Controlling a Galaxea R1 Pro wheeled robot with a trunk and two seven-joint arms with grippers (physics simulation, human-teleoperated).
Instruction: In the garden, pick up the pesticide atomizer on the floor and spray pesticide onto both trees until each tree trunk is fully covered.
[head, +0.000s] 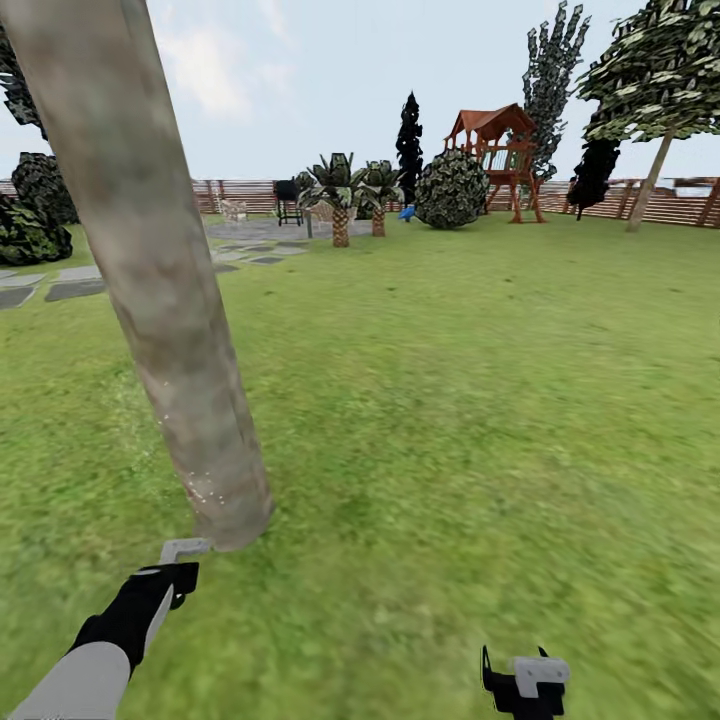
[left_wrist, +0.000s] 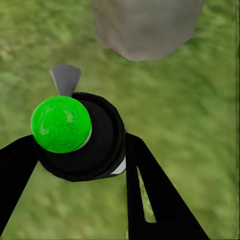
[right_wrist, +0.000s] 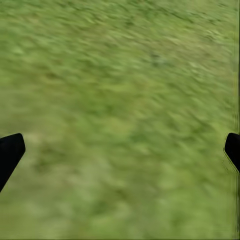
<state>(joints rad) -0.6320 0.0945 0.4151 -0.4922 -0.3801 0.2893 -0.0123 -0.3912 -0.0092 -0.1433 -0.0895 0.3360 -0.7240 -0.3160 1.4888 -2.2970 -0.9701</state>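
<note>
Grass floor (head: 450, 420), garden: my left fingers (left_wrist: 75, 150) closed round the pesticide atomizer (left_wrist: 80, 135), green cap toward the camera, tree trunk (head: 170, 330) base just ahead, faintly speckled white. Right fingers (right_wrist: 120, 150) spread wide, empty, farther off.

Tree trunk (head: 150, 290) front-left; left hand (head: 178, 568) near its base; right hand (head: 528, 682) well right.
</note>
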